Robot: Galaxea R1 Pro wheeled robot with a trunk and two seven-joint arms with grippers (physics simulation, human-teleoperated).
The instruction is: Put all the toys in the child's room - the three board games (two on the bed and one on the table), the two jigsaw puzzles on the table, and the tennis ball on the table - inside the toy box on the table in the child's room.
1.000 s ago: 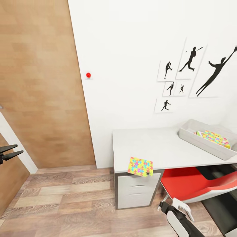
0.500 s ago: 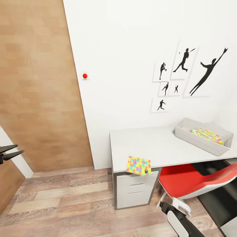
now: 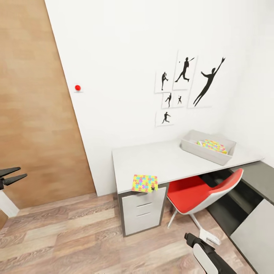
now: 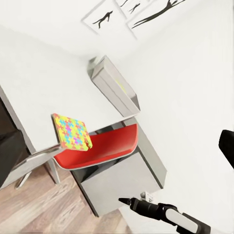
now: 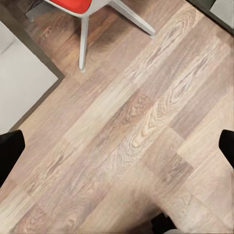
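Since earlier, camera panned right; left end effector [image 3: 15, 176] spread; right wrist shows plank floor [image 5: 131, 122], fingertips wide.

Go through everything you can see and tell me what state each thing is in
Jigsaw puzzle: overhanging the table's front edge.
Toy box: on the table, colourful toys inside.
Red chair: tucked under the table.
Drawers: closed.
Left gripper: jaws open, empty.
Right gripper: jaws open, over floor.

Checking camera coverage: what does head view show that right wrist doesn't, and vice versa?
Head view alone: the jigsaw puzzle overhanging the table edge, the toy box with colourful contents, wall prints, left gripper. Right wrist alone: close floor detail between that gripper's dark fingertips. Both: wood floor and the red chair.
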